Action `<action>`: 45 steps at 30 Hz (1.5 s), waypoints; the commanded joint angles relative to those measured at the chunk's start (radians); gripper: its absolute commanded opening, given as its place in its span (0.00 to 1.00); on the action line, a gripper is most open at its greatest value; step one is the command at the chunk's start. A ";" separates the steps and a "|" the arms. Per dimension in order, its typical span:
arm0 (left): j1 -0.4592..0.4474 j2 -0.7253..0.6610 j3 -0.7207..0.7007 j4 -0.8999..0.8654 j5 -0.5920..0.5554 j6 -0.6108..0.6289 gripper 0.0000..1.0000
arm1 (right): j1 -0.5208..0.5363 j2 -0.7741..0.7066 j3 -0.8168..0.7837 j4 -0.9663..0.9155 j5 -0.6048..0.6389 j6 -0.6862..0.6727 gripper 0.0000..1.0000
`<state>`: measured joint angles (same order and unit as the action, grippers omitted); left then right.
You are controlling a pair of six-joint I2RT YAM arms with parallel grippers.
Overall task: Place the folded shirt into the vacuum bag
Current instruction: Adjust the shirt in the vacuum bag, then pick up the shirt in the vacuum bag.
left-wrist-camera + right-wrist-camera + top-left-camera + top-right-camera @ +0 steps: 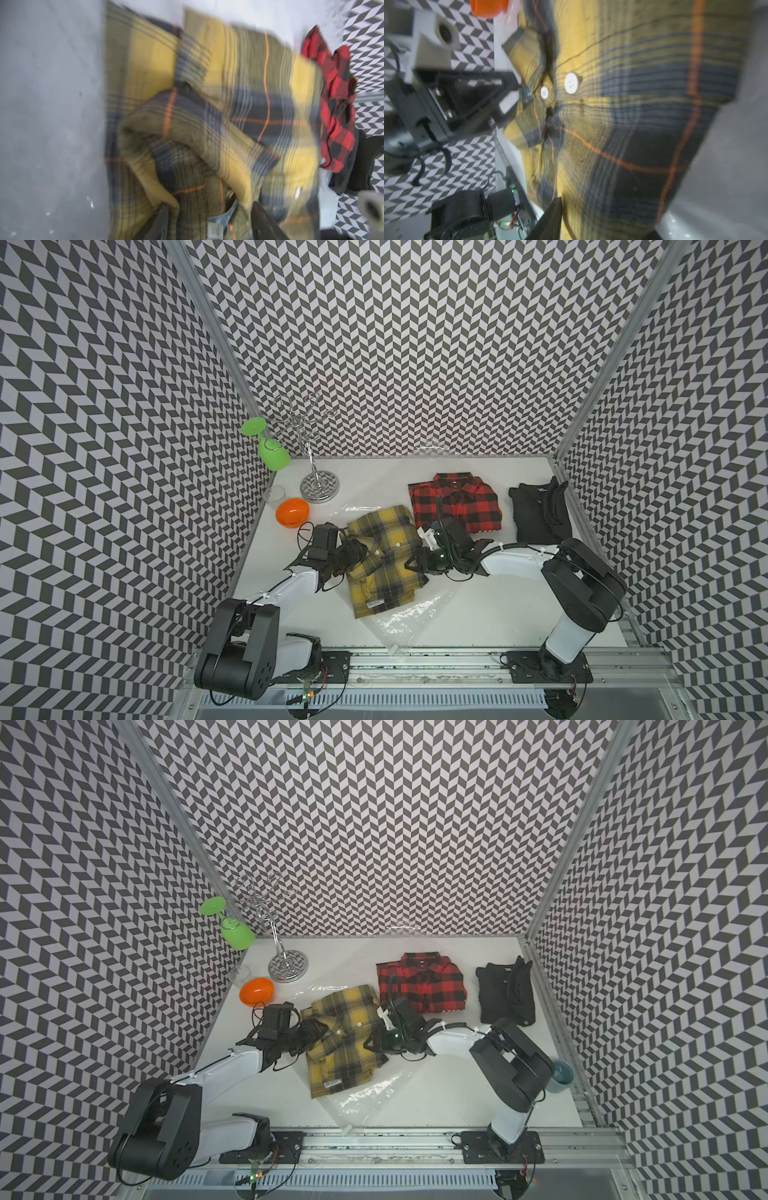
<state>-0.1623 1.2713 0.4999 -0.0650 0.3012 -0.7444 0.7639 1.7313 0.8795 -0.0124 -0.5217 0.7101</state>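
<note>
Glassware, left of and behind the yellow plaid shirt (384,572): green goblet (272,452) hung on a wire rack (319,487), clear tumbler (274,495), orange bowl (292,512).

Left gripper (358,553): at the shirt's left edge, by the collar. In the left wrist view its fingers (160,220) stand either side of a cloth fold; whether they pinch it cannot be told.

Yellow plaid shirt: folded, lying over the vacuum bag (411,616), whose clear film shows past the shirt's far-left and near-right corners. It appears to be on the bag, not in it.

Right gripper (413,566): at the shirt's right edge, cloth between the jaws; clamped or not, unclear.

Right of the shirt: red plaid shirt (457,502), then black garment (538,510).

Risks:
- A shallow pinch that takes only the top layer would unfold the shirt on lifting.
- Uneven pull from the two arms would skew it.
- The slick film may drag along with the cloth and crumple the bag's opening.
</note>
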 commanded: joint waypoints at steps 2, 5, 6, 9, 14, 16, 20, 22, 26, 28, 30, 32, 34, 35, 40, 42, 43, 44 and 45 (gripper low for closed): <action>0.092 -0.039 0.050 -0.057 -0.012 0.078 0.64 | -0.026 -0.059 0.058 -0.169 0.062 -0.147 0.58; 0.138 -0.048 0.072 -0.094 -0.004 0.104 0.64 | -0.114 -0.063 0.088 -0.201 0.115 -0.166 0.64; 0.139 -0.051 0.089 -0.121 -0.024 0.115 0.64 | -0.136 -0.050 0.094 -0.179 0.105 -0.151 0.65; 0.138 -0.086 0.151 -0.230 -0.173 0.130 0.66 | -0.142 0.009 0.117 -0.088 0.062 -0.091 0.66; 0.014 -0.143 0.210 -0.255 -0.224 0.174 0.61 | -0.127 0.085 0.133 0.022 0.038 0.000 0.66; -0.070 -0.128 0.218 -0.236 -0.208 0.178 0.58 | -0.127 0.111 0.135 0.055 0.007 0.014 0.66; -0.111 -0.054 0.148 -0.107 -0.059 0.137 0.42 | -0.118 0.146 0.113 0.125 -0.053 0.063 0.66; -0.126 -0.013 0.111 -0.040 -0.006 0.110 0.37 | -0.107 0.155 0.105 0.136 -0.046 0.069 0.66; -0.167 0.070 0.061 0.051 0.012 0.072 0.35 | -0.099 0.166 0.082 0.236 -0.101 0.101 0.63; -0.179 0.107 0.035 0.088 0.025 0.054 0.34 | -0.100 0.156 0.084 0.272 -0.130 0.117 0.60; -0.196 0.140 0.018 0.115 0.032 0.043 0.34 | -0.097 0.138 0.103 0.277 -0.143 0.120 0.56; -0.213 0.162 0.004 0.135 0.024 0.035 0.34 | -0.094 0.123 0.134 0.264 -0.145 0.119 0.51; -0.218 0.172 -0.010 0.163 0.022 0.019 0.34 | -0.087 0.115 0.157 0.251 -0.142 0.129 0.46; -0.221 0.175 -0.016 0.179 0.023 0.011 0.34 | -0.079 0.114 0.165 0.254 -0.140 0.141 0.43; -0.243 0.188 -0.023 0.222 0.027 -0.014 0.35 | -0.029 0.142 0.177 0.217 -0.050 0.163 0.44; -0.248 0.189 -0.025 0.229 0.027 -0.022 0.35 | -0.026 0.162 0.166 0.204 -0.041 0.176 0.50; -0.248 0.185 -0.026 0.228 0.029 -0.022 0.35 | -0.027 0.164 0.162 0.189 -0.033 0.174 0.53; -0.249 0.181 -0.026 0.225 0.029 -0.020 0.35 | -0.027 0.158 0.159 0.168 -0.013 0.164 0.56; -0.248 0.177 -0.025 0.222 0.027 -0.017 0.35 | -0.027 0.149 0.159 0.149 0.000 0.152 0.58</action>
<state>-0.3958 1.4406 0.4908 0.1482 0.3027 -0.7528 0.7315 1.8790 1.0405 0.1513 -0.5591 0.8570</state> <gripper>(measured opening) 0.351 0.566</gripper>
